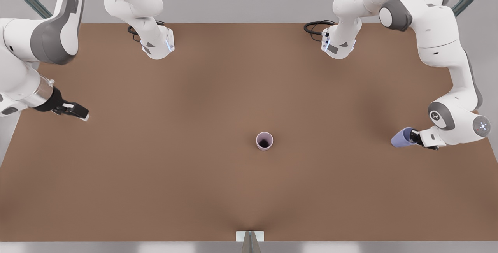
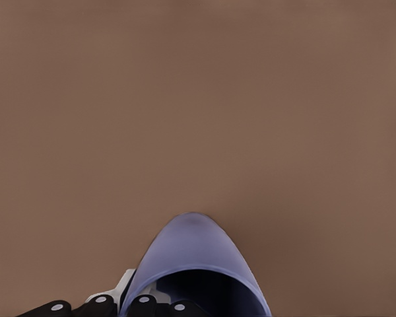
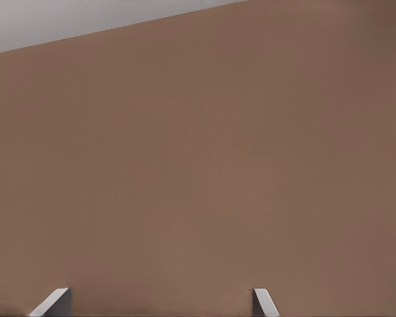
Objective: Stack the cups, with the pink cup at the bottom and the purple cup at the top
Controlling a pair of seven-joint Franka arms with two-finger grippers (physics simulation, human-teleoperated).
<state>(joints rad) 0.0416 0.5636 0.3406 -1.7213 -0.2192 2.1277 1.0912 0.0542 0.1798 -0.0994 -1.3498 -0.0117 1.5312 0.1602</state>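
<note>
2 cups sit well apart: pink cup (image 1: 264,141) upright mid-counter (image 1: 155,167) as base; left pincer (image 1: 416,137), far right, pinches the tilted purple cup (image 1: 402,137); right pincer (image 1: 79,112) waits spread.

The pink cup (image 1: 264,141) stands mid-bench (image 1: 155,167); my left gripper (image 1: 415,137) holds the purple cup (image 1: 402,137) tilted at the front view's right.
</note>
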